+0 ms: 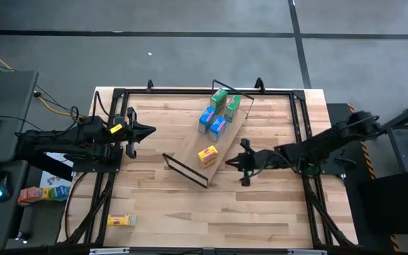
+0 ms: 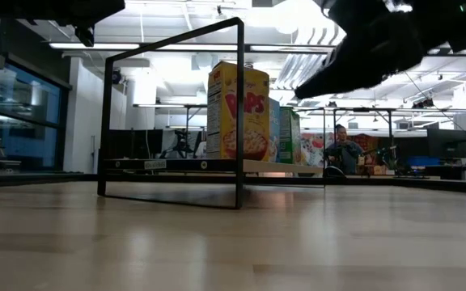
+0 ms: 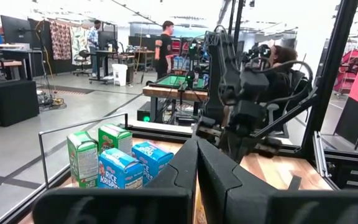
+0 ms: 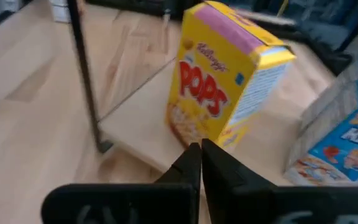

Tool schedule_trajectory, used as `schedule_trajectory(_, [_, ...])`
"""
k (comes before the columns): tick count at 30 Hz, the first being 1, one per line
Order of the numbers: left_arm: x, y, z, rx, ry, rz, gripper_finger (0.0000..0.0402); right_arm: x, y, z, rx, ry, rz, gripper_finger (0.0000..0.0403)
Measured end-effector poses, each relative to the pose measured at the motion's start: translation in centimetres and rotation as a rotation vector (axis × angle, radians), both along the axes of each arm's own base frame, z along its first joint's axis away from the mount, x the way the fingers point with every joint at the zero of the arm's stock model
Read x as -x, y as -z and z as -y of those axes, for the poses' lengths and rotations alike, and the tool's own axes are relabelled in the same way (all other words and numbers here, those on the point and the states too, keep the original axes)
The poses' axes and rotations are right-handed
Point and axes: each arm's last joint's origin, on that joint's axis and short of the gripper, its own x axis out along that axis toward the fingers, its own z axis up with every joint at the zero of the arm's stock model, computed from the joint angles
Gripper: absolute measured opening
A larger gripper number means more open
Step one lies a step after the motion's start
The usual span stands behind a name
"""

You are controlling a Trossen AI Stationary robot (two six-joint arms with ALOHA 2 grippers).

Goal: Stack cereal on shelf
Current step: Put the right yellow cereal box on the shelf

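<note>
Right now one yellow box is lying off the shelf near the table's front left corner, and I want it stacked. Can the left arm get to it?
Probably yes. The yellow box lies on the left arm's side, with bare tabletop around it. The left gripper is shut and empty, so it must open first.

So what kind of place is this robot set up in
Most likely a robotics lab or workshop in an open industrial hall. Beyond the plank table the left wrist view shows other workbenches, a person standing among them, and a bare concrete floor under strip lighting.
</note>
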Motion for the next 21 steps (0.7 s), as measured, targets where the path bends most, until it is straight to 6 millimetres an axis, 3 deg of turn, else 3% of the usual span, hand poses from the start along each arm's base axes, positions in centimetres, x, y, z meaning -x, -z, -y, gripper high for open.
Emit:
schedule_trajectory(4, [0.0, 0.0, 0.0, 0.0, 0.0, 0.001, 0.0003, -0.3, 1.4, 0.1, 0.029, 0.035, 0.058, 0.0])
schedule_trajectory(11, [0.0, -0.1, 0.0, 0.001, -0.001, 0.007, 0.0003, -2.6, 2.9, -0.4, 0.051, -0.008, 0.004, 0.0])
schedule_trajectory(21, [0.0, 0.0, 0.0, 0.001, -0.001, 0.005, 0.0003, -4.6, 3.2, 0.4, 0.135, 0.043, -0.012, 0.0])
